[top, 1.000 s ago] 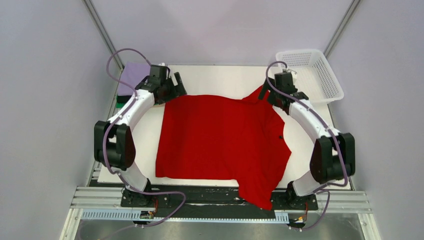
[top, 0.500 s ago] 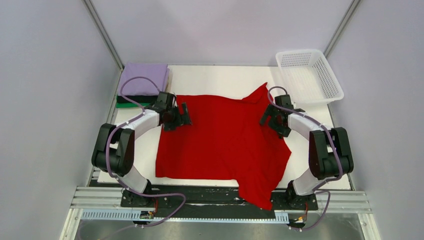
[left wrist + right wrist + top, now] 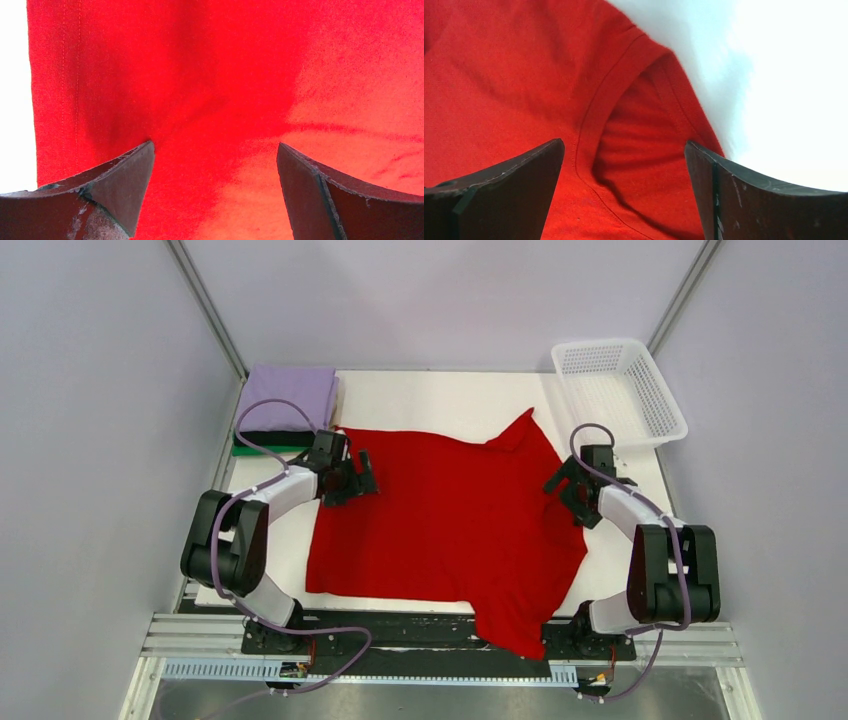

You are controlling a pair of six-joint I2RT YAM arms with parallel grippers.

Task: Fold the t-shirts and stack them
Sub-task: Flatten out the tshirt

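The red t-shirt (image 3: pixel 450 520) lies spread on the white table, one sleeve hanging over the front edge. My left gripper (image 3: pixel 362 476) is open, low over the shirt's left hem; the left wrist view shows red cloth (image 3: pixel 215 100) between the spread fingers (image 3: pixel 120 185). My right gripper (image 3: pixel 562 488) is open over the collar at the shirt's right edge; the right wrist view shows the neckline (image 3: pixel 594 125) between its fingers (image 3: pixel 509 185). A folded lavender tee (image 3: pixel 288 398) sits on black and green ones (image 3: pixel 262 444) at the back left.
A white plastic mesh basket (image 3: pixel 618 390) stands at the back right corner. The table's bare white surface (image 3: pixel 440 400) shows behind the shirt. Grey walls close in on both sides.
Both arms pulled back from the shirt's far corners toward the near side and lowered. The right gripper then moved outward to the collar edge; the shirt's near left part shifted slightly left.
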